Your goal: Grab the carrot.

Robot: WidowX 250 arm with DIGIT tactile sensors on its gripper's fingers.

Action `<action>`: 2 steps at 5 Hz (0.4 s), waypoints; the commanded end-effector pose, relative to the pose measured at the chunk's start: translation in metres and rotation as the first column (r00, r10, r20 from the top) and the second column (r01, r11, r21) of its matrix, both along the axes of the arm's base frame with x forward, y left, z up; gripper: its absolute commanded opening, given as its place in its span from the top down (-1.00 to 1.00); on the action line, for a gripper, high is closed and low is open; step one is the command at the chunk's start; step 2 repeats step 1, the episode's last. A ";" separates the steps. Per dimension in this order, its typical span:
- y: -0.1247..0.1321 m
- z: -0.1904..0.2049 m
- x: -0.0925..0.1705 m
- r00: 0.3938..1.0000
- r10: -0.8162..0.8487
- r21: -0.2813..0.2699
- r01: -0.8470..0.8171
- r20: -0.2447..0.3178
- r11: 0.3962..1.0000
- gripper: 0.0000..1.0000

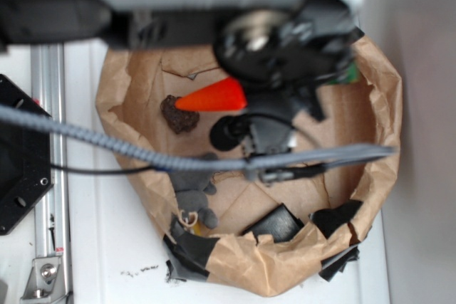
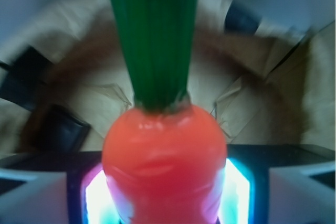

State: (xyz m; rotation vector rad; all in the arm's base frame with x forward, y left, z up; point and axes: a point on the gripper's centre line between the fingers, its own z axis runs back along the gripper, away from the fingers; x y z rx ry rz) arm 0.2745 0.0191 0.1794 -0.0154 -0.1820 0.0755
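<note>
Carrot [image 2: 164,161] wedged between end effector [image 2: 165,192] pads, pinched at fat end, stem sticking toward wrist cam. Outside view: tip pokes left over paper bag [image 1: 377,90], near brown lump [image 1: 178,114]. Grab looks done; lifted or not, can't tell.

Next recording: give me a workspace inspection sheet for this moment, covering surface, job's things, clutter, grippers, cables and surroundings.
Surface: white table, bearing a brown paper bag rolled down into a basin.
Job's things: carrot sits between the pincer pads, green stem pointing toward the wrist camera.
Clutter: brown lumpy ball; grey plush toy; black tape patches.
Grippers: pincer closed on the carrot.
Cables: grey ribbed cable crosses the bag.
Surroundings: metal rail at left.
</note>
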 end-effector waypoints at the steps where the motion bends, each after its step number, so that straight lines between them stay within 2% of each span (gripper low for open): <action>1: 0.006 0.027 -0.002 0.999 -0.007 -0.013 0.007 0.052 1.000 1.00; 2: 0.006 0.027 -0.002 0.999 -0.007 -0.013 0.007 0.052 1.000 1.00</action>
